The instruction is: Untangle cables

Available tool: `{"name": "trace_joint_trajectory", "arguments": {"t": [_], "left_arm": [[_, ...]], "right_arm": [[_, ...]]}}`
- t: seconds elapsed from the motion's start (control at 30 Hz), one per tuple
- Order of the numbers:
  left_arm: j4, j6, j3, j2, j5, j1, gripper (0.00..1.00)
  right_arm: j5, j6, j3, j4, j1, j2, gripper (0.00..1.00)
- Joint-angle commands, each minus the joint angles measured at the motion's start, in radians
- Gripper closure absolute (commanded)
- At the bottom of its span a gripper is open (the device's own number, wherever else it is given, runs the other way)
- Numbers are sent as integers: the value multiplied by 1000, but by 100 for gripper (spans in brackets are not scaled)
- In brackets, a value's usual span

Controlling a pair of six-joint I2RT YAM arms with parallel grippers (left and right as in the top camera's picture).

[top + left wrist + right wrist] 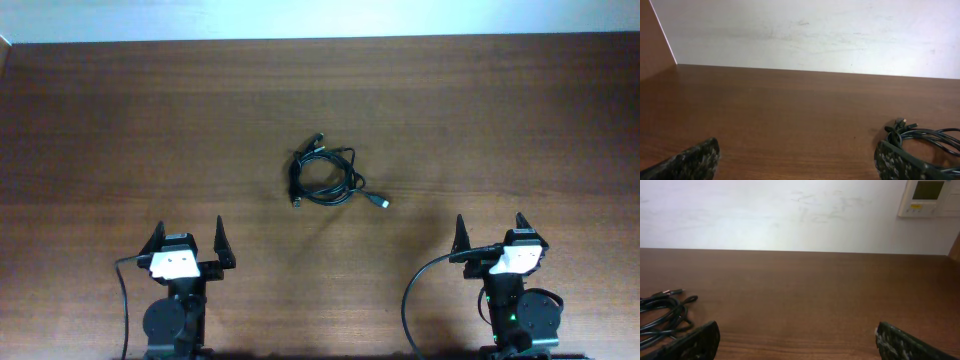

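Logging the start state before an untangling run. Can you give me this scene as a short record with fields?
cables: one loose black coil, mid-table, plug ends sticking out
table: dark wood
left gripper: open, empty, at the near edge, apart from the cables
right gripper: open, empty, at the near edge, apart from the cables
progress: untangling not yet begun

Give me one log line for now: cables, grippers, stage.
cables: one tangled bundle, untouched | left gripper: open, empty | right gripper: open, empty | stage: untangling not yet started
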Motion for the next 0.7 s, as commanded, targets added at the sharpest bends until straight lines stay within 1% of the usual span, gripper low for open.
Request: {"name": "trace_joint_trajectory", "arguments": {"t": [0.0,0.67], "left_arm": [[-2,-10,-2,-5,-14,7,1],[-2,-10,-2,-5,-15,7,1]], "right_arm": [[-10,-7,-5,-8,12,-8,1],[-13,-6,-5,-1,12,-8,1]]}}
